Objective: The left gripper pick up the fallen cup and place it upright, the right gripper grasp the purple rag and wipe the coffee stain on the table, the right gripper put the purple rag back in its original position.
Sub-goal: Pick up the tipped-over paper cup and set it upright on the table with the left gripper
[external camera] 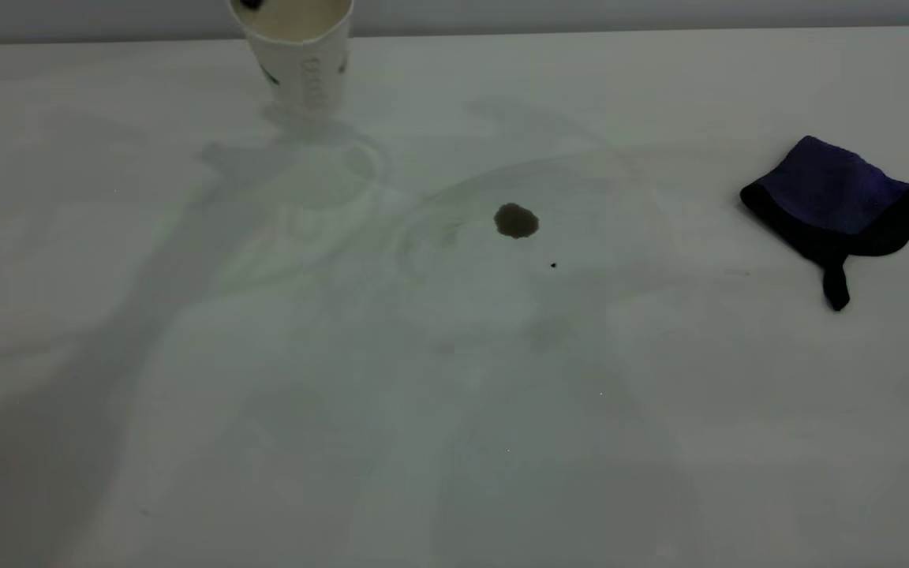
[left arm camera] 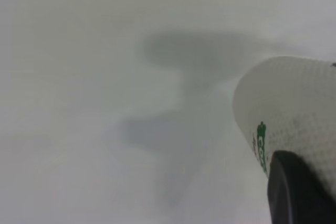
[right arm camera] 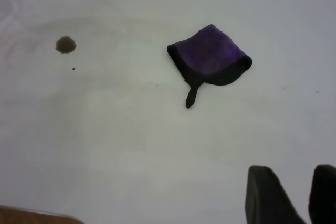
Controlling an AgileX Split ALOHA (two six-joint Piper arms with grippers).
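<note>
The fallen cup (external camera: 301,55) is now nearly upright at the far left of the table (external camera: 186,410), mouth up, cream inside showing. My left gripper (external camera: 252,4) is shut on its rim, and one dark finger (left arm camera: 294,192) presses the cup's wall (left arm camera: 294,103) beside the green lettering. I cannot tell whether the base touches the table. The coffee stain (external camera: 516,221) (right arm camera: 65,44) lies mid-table. The purple rag (external camera: 837,197) (right arm camera: 210,56) lies flat at the right, its black tab pointing toward the front. My right gripper (right arm camera: 296,192) hovers open and empty, well back from the rag.
A tiny black speck (external camera: 554,265) sits just right of and in front of the stain. Faint grey smear rings mark the table around the stain. The table's far edge meets a grey wall (external camera: 660,14) just behind the cup.
</note>
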